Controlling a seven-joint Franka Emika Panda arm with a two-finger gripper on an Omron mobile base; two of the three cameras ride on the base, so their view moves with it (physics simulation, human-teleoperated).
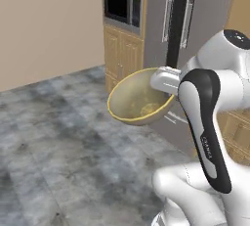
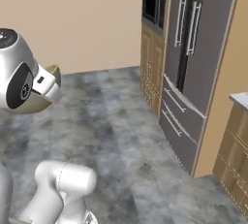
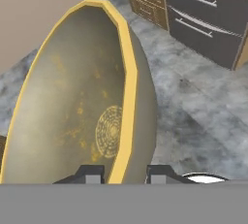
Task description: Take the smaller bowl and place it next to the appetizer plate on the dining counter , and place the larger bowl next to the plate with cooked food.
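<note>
Bowl, deep olive-tan with yellow rim (image 1: pixel 139 98), frame centre, pinched at rim by dark two-finger gripper (image 3: pixel 125 173); tilted, likely to slip if jolted.

The yellow rim of the larger bowl (image 3: pixel 92 106) is pinched between the two dark tips of the claw (image 3: pixel 125 174), its speckled inside turned left. Grey tiled floor (image 3: pixel 203 116) and dark drawers (image 3: pixel 203 24) are seen beyond.

A grey mottled tile floor (image 1: pixel 63 137) spreads across the room, running back to a beige wall. Standing on it are wooden cabinets (image 2: pixel 154 68) and a grey refrigerator (image 2: pixel 193 72); further wooden cabinets with a pale countertop (image 2: pixel 240 99) stand at right
</note>
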